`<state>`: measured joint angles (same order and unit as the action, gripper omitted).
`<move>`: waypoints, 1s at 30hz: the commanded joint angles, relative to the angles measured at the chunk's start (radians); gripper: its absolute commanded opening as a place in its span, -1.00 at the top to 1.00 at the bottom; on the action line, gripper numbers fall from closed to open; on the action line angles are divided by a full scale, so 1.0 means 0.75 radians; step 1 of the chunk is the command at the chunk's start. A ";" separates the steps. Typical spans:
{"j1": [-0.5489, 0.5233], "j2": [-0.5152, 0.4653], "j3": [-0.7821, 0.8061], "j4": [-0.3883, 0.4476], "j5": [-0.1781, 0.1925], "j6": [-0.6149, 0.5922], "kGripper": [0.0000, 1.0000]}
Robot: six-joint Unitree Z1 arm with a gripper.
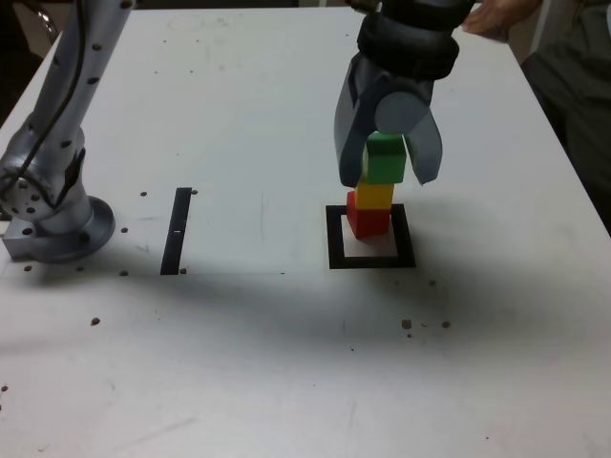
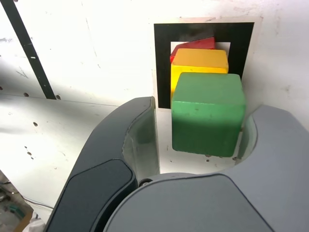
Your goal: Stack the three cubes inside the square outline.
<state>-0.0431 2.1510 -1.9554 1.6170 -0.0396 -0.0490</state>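
This looks like a robotics lab or test bench. A grey robot arm (image 1: 57, 124) is bolted at nine o'clock on a plain white worktop (image 1: 248, 114) marked with black tape: a square outline (image 1: 370, 250) and a strip (image 1: 178, 230). Small holes dot the scuffed surface.

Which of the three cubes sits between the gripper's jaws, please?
The green cube, topmost on the stack. The yellow cube lies under it, and the red cube sits lowest, below the gripper.

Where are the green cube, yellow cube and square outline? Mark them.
green cube (image 1: 385, 160), exterior view, front face.
yellow cube (image 2: 199, 62), wrist view, top face.
square outline (image 1: 336, 239), exterior view, its left black border.
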 commanded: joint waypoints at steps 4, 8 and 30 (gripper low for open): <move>0.006 -0.005 0.014 0.020 -0.006 0.002 -0.99; 0.006 -0.027 0.024 0.020 -0.001 0.002 -0.99; -0.054 -0.424 0.302 0.013 0.112 -0.067 -1.00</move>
<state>-0.0776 1.8602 -1.7591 1.6177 0.0427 -0.0927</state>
